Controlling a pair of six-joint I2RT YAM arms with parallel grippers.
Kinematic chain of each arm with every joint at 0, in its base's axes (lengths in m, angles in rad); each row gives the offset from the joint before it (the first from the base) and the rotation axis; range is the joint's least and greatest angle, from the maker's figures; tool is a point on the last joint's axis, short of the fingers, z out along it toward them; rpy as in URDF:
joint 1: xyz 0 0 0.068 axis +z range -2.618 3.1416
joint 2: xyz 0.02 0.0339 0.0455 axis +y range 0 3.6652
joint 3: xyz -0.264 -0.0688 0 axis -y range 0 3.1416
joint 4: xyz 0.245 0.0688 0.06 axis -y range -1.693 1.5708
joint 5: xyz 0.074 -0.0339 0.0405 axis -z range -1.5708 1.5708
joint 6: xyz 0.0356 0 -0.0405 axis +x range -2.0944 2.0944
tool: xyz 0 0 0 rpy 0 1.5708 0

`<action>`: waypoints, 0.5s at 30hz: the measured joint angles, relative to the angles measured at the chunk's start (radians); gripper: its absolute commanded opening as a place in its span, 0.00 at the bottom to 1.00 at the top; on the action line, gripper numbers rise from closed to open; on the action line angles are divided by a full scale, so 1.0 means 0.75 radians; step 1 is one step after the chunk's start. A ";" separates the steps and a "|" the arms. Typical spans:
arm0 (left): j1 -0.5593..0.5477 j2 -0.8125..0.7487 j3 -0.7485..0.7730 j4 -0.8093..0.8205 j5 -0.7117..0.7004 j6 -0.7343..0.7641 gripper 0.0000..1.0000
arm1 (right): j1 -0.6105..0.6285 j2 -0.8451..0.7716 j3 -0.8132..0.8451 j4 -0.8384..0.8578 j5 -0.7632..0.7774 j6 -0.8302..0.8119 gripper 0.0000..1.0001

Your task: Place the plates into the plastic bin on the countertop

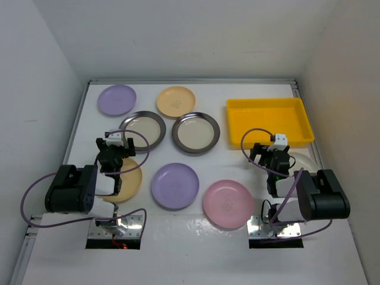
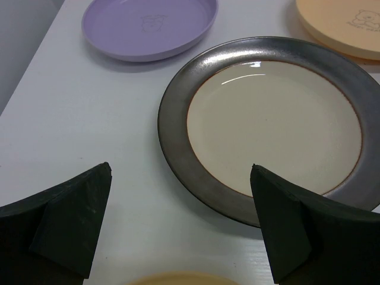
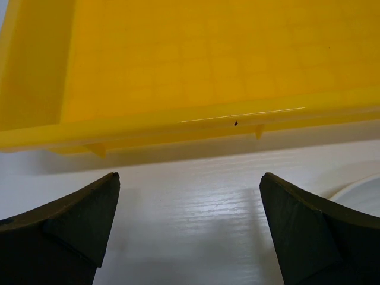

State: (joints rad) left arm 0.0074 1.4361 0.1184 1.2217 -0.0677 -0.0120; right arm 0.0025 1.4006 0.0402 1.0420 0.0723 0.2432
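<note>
**Plates all outside the bin; both grippers wide apart, holding nothing**

Plates lie singly on the white countertop, none stacked and all outside the plastic bin.
- Far row: far lavender plate, then far orange plate.
- Middle row: left steel-rimmed plate and right steel-rimmed plate, just beside each other, both with cream centres.
- Near row: near yellow plate, partly under the left arm, then near lavender plate, then pink plate.

The bin is bright yellow and sits at the far right of the countertop, close to the right wall.

Markings: in the left wrist view the far orange plate carries a small bear figure with a line of lettering under it, too small to read. The far lavender plate shows a faint similar outline at its centre. The bin's near rim has only a small dark speck and no label.

Left gripper: jaws spread wide with nothing between them. It is low over the countertop at the near rim of the left steel-rimmed plate.

Right gripper: jaws spread wide with nothing between them. It is just short of the bin's near wall. The edge of a white dish shows beside its right finger.
</note>
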 measured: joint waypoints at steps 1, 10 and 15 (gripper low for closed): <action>-0.002 0.000 0.000 0.000 0.000 0.001 1.00 | 0.000 -0.006 0.000 -0.008 0.007 0.002 1.00; -0.012 -0.190 0.468 -0.768 0.164 0.180 1.00 | 0.161 -0.400 0.500 -0.856 0.223 -0.221 1.00; -0.028 -0.143 1.330 -1.339 0.168 0.302 1.00 | 0.412 -0.163 1.387 -1.385 0.411 -0.469 0.47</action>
State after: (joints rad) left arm -0.0135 1.3289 1.1156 0.2176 0.0582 0.2142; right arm 0.3115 1.2781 1.0801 0.0036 0.3805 -0.1085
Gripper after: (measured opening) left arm 0.997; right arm 0.996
